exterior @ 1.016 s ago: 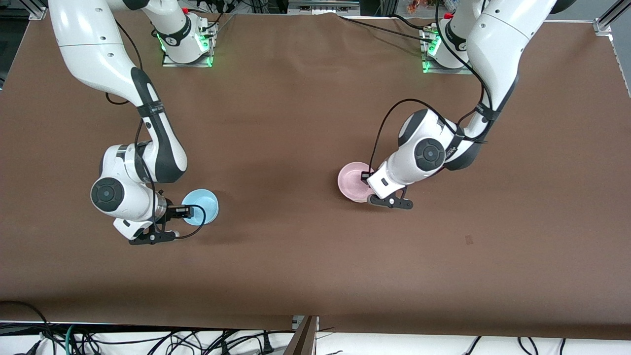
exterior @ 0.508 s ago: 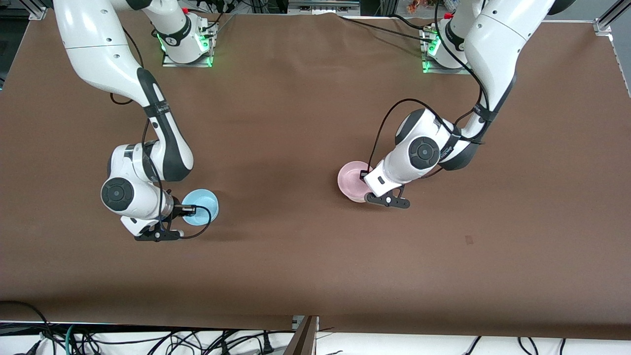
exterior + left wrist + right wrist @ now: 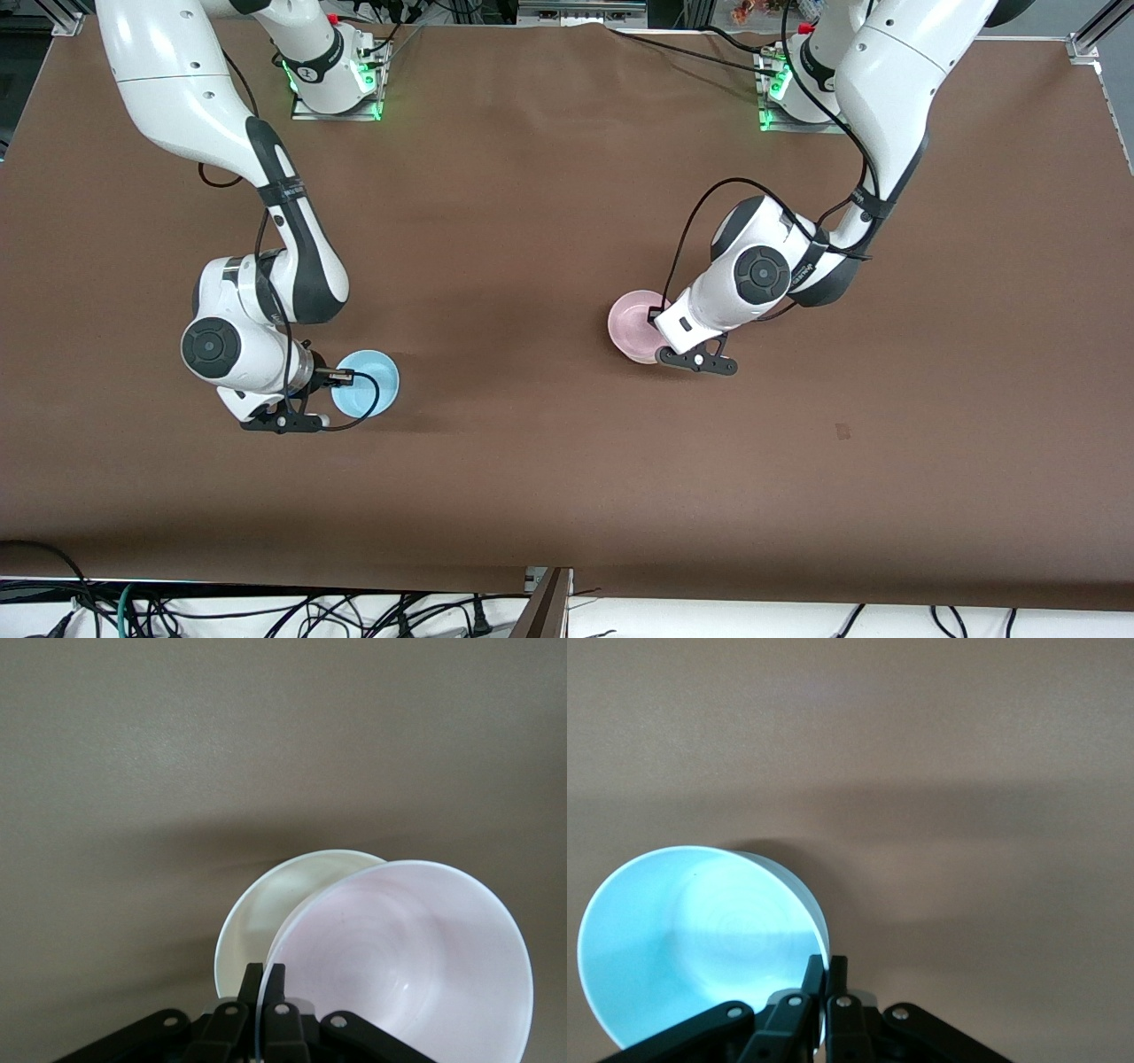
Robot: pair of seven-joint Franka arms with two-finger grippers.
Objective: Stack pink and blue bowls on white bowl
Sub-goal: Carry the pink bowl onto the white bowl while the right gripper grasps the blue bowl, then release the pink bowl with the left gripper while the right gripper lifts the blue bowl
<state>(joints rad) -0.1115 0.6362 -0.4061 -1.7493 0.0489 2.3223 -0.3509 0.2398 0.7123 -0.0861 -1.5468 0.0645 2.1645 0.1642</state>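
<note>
My left gripper [image 3: 659,334] is shut on the rim of the pale pink bowl [image 3: 631,324] near the table's middle. In the left wrist view the gripper [image 3: 264,980] holds the pink bowl [image 3: 416,957] tilted and partly over the white bowl [image 3: 266,908], which stands on the table. In the front view the white bowl is hidden under the pink one. My right gripper [image 3: 342,378] is shut on the rim of the light blue bowl [image 3: 368,384] toward the right arm's end. The right wrist view shows that gripper [image 3: 827,971] holding the blue bowl [image 3: 691,939] tilted.
The brown table cloth [image 3: 532,461] is bare around both bowls. The arm bases [image 3: 337,80] stand along the edge farthest from the front camera. A small dark mark [image 3: 842,431] lies on the cloth toward the left arm's end.
My right gripper has shifted a little toward the table's middle, and the blue bowl has moved and tilted with it. My left gripper with the pink bowl has hardly moved.
</note>
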